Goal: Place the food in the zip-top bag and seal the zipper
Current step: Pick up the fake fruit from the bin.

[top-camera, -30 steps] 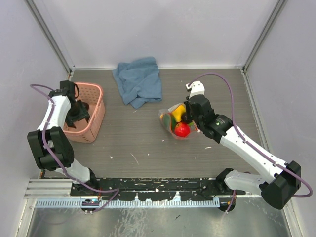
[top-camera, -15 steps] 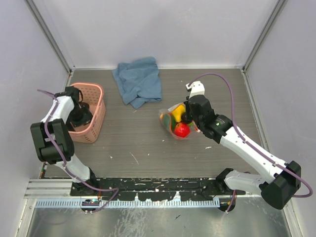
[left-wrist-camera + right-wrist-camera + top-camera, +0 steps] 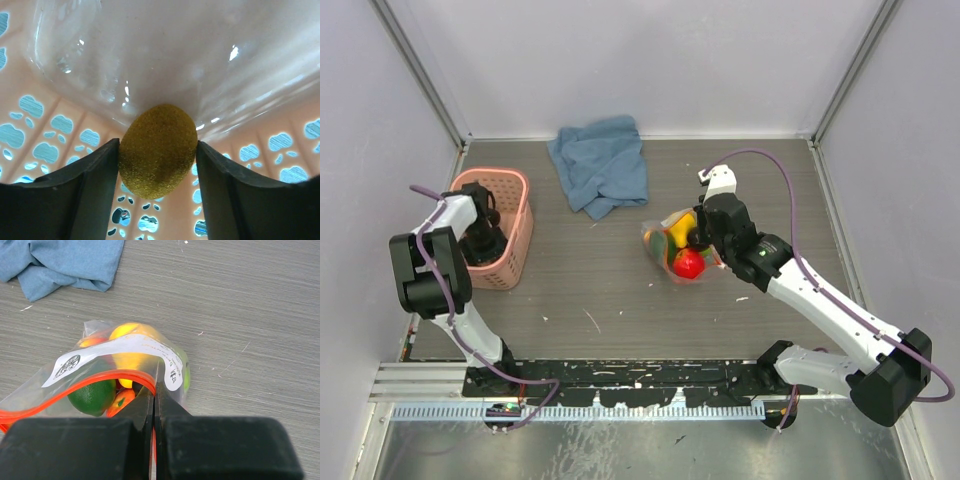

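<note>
The clear zip-top bag lies at mid table with red, yellow and green toy fruits inside. My right gripper is shut on its red-orange zipper at the bag's right edge, and the mouth gapes open. The right wrist view shows green fruit, yellow fruit and orange fruit in the bag, with my right gripper pinching the strip. My left gripper is down inside the pink basket. In the left wrist view it is open around a dark brown fruit.
A crumpled blue cloth lies at the back centre, just behind the bag; it also shows in the right wrist view. The basket's lattice wall closely surrounds the left fingers. Side walls close in the table on left and right.
The left arm has folded in, and its gripper has shifted a little toward the near part of the basket. The right arm and the bag have not moved.
</note>
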